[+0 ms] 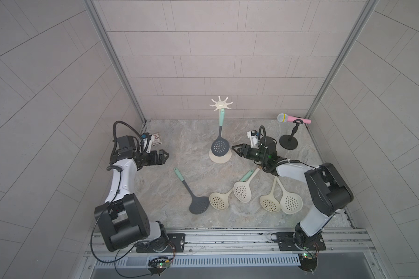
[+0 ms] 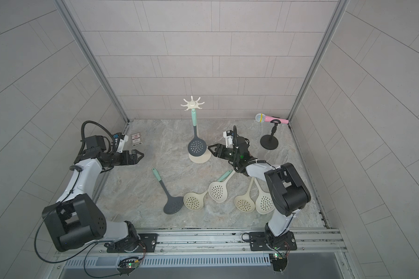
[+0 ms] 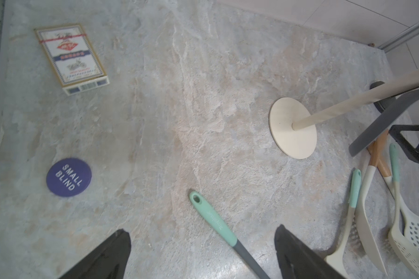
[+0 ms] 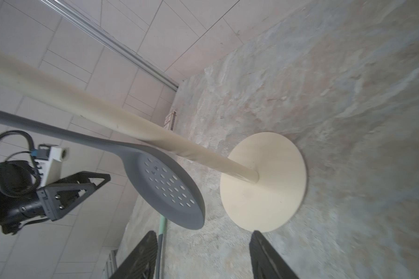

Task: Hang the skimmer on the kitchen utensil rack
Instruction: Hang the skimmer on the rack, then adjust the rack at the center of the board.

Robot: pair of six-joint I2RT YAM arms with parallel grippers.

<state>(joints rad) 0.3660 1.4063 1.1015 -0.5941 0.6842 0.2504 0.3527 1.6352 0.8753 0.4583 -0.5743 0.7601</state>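
Note:
The cream kitchen utensil rack stands at the middle back, on a round base. A grey skimmer with a mint handle hangs from a front hook, its head just above the base. My right gripper is open and empty, just right of the skimmer's head and apart from it. My left gripper is open and empty at the left, far from the rack.
A second grey skimmer and several cream skimmers lie on the table in front. A pink microphone rests on a black stand at the back right. A card box and a purple disc lie at the left.

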